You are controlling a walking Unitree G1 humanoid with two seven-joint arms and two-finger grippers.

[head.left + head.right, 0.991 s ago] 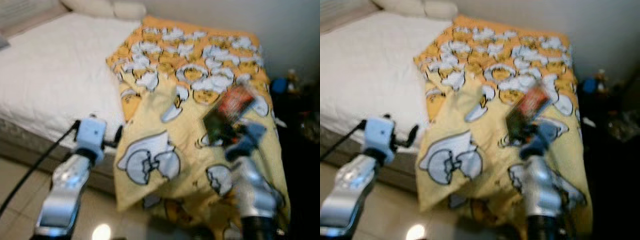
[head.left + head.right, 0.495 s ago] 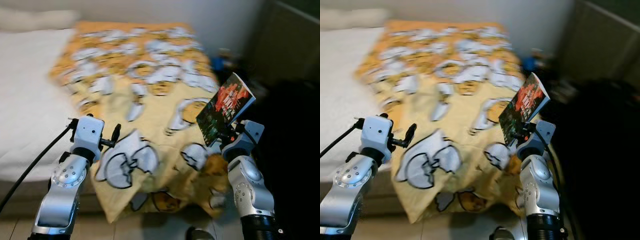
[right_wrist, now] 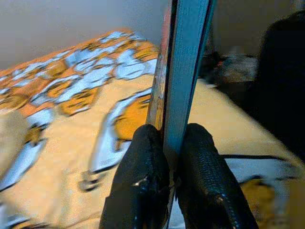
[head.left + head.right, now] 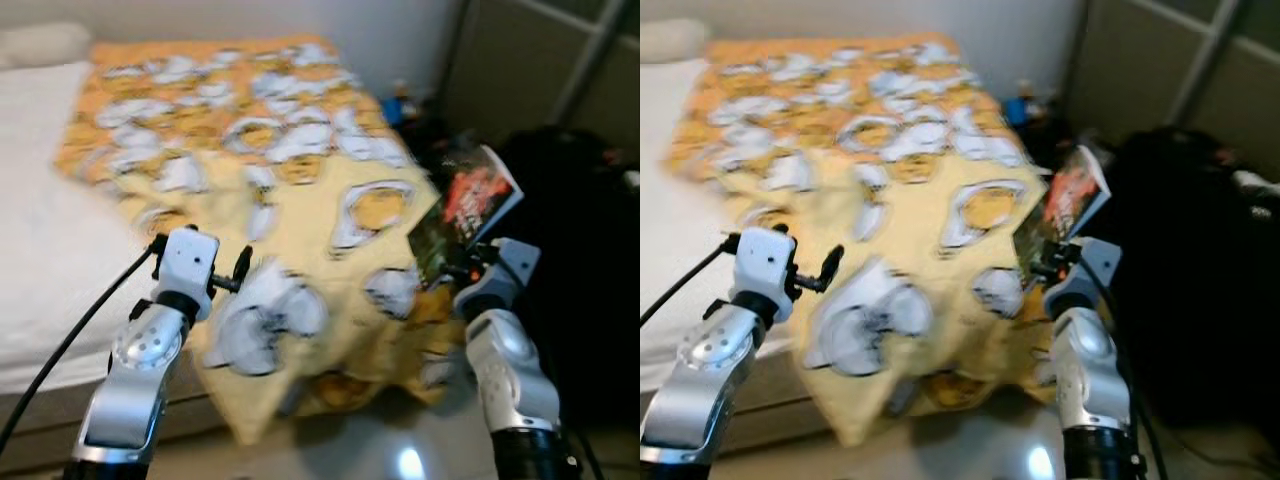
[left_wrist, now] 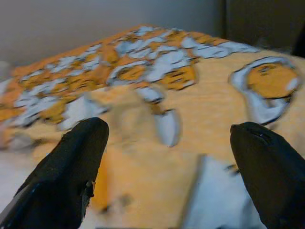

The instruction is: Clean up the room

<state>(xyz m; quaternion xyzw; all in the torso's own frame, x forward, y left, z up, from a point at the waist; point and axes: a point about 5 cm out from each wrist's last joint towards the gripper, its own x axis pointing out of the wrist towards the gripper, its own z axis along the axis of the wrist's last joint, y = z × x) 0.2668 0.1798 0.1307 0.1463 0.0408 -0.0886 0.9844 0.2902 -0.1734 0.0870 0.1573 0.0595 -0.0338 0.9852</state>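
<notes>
Now, line by line:
Book: a thin book (image 4: 468,210) with a red and dark cover, held up in the air past the bed's right edge, against the dark area at the right.
Book's axis: long side runs up and away from the right gripper, tilted toward the robot's right; the lower end sits in the fingers, and the top corner points up and rightward.
Right gripper (image 3: 174,157): closed tight on the book's lower edge, one black finger (image 3: 143,157) pressed on each face, edge-on between them.
Left gripper (image 5: 167,157): spread wide and holding nothing, raised over the front of the blanket.
Blanket (image 4: 300,170): yellow with white and orange prints, spread over the bed and hanging off its front edge.
Bed (image 4: 40,230): white mattress, bare at the robot's left.
Floor (image 4: 330,450): glossy, pale, below the blanket's hem.
</notes>
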